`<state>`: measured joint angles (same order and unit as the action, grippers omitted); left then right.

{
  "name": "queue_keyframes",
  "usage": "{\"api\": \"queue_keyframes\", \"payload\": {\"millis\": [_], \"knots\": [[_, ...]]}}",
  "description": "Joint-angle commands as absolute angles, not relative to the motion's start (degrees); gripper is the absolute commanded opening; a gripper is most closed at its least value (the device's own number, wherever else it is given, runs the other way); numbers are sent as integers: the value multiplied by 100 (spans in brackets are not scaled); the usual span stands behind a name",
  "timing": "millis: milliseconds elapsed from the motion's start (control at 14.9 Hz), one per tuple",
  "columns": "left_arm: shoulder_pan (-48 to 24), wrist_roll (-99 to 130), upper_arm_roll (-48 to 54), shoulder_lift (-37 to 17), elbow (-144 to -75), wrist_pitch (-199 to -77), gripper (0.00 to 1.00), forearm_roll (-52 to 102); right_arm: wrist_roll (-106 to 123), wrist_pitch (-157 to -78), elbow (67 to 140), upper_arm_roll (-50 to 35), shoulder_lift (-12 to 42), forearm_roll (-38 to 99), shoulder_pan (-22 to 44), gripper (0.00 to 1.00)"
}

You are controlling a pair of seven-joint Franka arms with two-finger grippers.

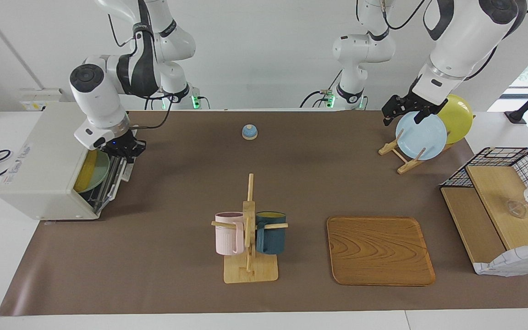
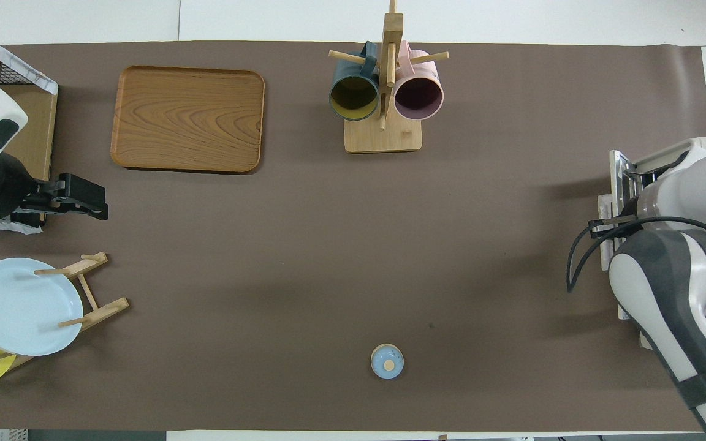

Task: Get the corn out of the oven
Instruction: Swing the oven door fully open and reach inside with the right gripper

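R gripper (image 1: 124, 147) shut at oven (image 1: 44, 160) door edge, prob on handle; swing door fully down before reaching corn (image 1: 86, 172) inside. L gripper (image 1: 406, 112) wide, waiting between plate rack (image 1: 399, 156) and tray.

The right pincer (image 1: 124, 149) is hanging shut at the open mouth of the oven (image 1: 44, 165), sitting at the counter's (image 1: 177, 284) nine o'clock edge. Something yellow is lying on a greenish plate (image 1: 99, 170) inside. The left pincer (image 1: 406, 112) is hovering with its fingers spread off to the side of the blue plate (image 1: 422, 136) at two o'clock.
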<state>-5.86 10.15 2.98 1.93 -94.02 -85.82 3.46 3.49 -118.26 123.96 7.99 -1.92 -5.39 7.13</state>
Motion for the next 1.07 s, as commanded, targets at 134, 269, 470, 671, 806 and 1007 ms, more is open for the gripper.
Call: {"api": "queue_keyframes", "payload": {"millis": [134,269,470,671,806,1007], "knots": [[-545,993,325,220,-9343,-8490,100,255,448,-13104,12840,914,237,-642,642,0],[-545,993,334,220,-9343,-8490,100,255,457,-13376,12972,914,290,-624,633,0],[-545,993,325,229,-9343,-8481,100,255,422,-13447,13060,914,308,-580,668,0],[-545,993,334,229,-9343,-8482,100,255,422,-13553,13069,914,491,-299,756,0],[-545,993,334,228,-9343,-8482,100,255,422,-13588,13069,914,571,-299,765,0],[-545,993,325,220,-9343,-8482,100,255,72,-13597,13069,905,571,-255,1071,0]]}}
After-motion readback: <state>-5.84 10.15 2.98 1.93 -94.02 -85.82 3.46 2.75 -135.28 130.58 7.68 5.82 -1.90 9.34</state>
